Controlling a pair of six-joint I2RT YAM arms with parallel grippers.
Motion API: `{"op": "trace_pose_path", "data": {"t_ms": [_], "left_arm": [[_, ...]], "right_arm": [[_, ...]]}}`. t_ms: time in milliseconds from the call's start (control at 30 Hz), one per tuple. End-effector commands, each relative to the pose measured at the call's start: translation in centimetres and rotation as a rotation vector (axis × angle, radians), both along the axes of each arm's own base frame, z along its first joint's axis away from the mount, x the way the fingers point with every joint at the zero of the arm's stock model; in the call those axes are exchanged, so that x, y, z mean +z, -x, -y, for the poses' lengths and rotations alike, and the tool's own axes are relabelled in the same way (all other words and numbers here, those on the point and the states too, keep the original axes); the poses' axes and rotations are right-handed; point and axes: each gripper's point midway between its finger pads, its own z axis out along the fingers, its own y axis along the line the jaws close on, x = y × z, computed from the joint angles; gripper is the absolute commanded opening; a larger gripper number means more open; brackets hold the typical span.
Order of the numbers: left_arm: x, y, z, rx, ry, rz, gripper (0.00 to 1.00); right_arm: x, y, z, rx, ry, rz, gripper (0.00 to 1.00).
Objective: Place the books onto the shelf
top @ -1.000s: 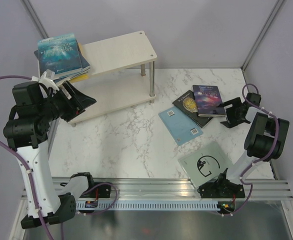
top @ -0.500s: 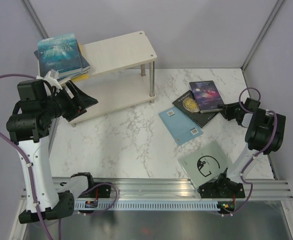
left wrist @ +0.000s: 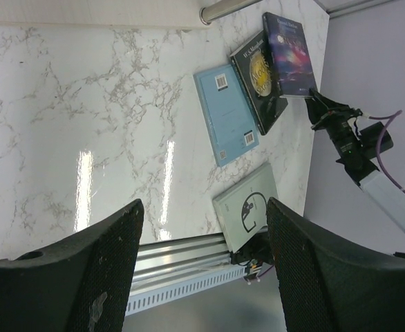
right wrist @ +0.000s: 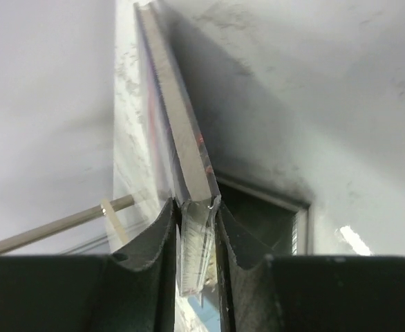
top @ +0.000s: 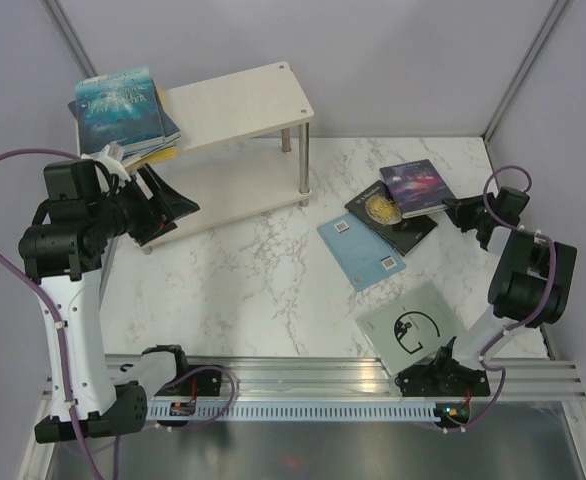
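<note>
Clamping the right-hand edge of the thin purple galaxy paperback [top: 418, 185] between both fingers of the right end effector [top: 452, 207], jaws set to a narrow slot with the book's page edge [right wrist: 178, 131] wedged in it, as seen up close from the right wrist. Lying toward the far right of the white marble desk [top: 243, 270], just left of that end effector, with its left part overlapping the black paperback with a gold disc [top: 401, 232]. Raised off the desk at the gripped side. Just beside the black one's near-left edge, the light blue paperback [top: 361, 252], flat on the marble. Nearer the desk's front edge and apart from these, the pale grey paperback with a black G [top: 413, 327], close to the right arm's base. Stacked on the left end of the top board of the pale wood-grain two-tier shelf [top: 243, 98] with thin silver legs, several more paperbacks, the teal ocean paperback [top: 120, 108] uppermost. Held by the left end of the shelf's lower board, the left end effector [top: 178, 212], spread wide and gripping nothing, well apart from every book on the desk. From its own wrist view, marble, the metal front rail and part of the pale grey paperback between the black fingers [left wrist: 106, 270]
</note>
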Motion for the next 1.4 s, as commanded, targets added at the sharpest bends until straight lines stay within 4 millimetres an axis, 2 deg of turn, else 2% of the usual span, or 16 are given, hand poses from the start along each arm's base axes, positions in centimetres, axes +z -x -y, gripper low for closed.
{"op": "trace_pose_path", "data": {"t_ms": [0, 100, 200, 467, 500, 567, 600, 667, 700, 800, 900, 967, 1033, 1067, 1167, 1367], "left_arm": [[0.2, 0.2, -0.2, -0.009, -0.034, 0.043, 0.75], [0.0, 0.4, -0.1, -0.006, -0.021, 0.049, 0.75], [-0.5, 0.6, 0.2, -0.012, -0.004, 0.039, 0.74], [-0.1, 0.3, 1.2, -0.031, 0.058, 0.052, 0.74], [0.0, 0.2, 1.3, -0.037, 0.065, 0.052, 0.74], [0.1, 0.0, 1.3, -0.040, 0.066, 0.055, 0.74], [0.1, -0.1, 1.3, -0.038, 0.066, 0.054, 0.74], [0.1, -0.2, 1.3, -0.030, 0.075, 0.061, 0.74], [0.0, -0.2, 1.4, -0.031, 0.083, 0.062, 0.74], [-0.3, -0.2, 1.9, -0.036, 0.123, 0.068, 0.74], [-0.5, -0.2, 2.3, -0.055, 0.145, 0.069, 0.74], [-0.4, -0.2, 2.4, -0.060, 0.150, 0.072, 0.74], [-0.5, -0.2, 2.5, -0.065, 0.154, 0.078, 0.74], [-0.4, 0.0, 2.6, -0.067, 0.156, 0.083, 0.74], [-1.2, 0.0, 3.1, -0.093, 0.180, 0.077, 0.75], [-5.1, 0.6, 5.2, -0.149, 0.259, 0.015, 0.76]], "right_arm": [[4.9, 0.9, -0.2, 0.009, 0.096, 0.036, 0.00], [10.3, 0.6, -1.5, 0.015, 0.108, 0.122, 0.00], [13.7, 0.3, -2.6, 0.045, 0.118, 0.158, 0.00], [20.6, -1.2, -3.8, 0.046, 0.030, 0.278, 0.00], [22.7, -1.6, -3.9, 0.054, 0.034, 0.320, 0.00], [24.6, -2.1, -3.9, 0.060, 0.028, 0.356, 0.00], [27.0, -2.3, -4.1, 0.071, 0.029, 0.402, 0.00], [28.6, -2.2, -4.2, 0.080, 0.025, 0.416, 0.00], [30.6, -2.2, -4.4, 0.087, 0.029, 0.452, 0.00], [33.7, -2.2, -5.2, 0.098, 0.002, 0.503, 0.00], [35.4, -2.1, -6.0, 0.121, -0.010, 0.526, 0.00], [34.7, -1.9, -6.0, 0.118, 0.001, 0.492, 0.00], [32.2, -1.9, -6.0, 0.119, -0.007, 0.431, 0.02], [30.9, -1.9, -6.3, 0.140, -0.020, 0.407, 0.29], [24.0, -1.8, -7.3, 0.212, -0.011, 0.231, 0.74], [13.3, 0.5, -8.4, 0.357, 0.076, -0.078, 0.78]]}}
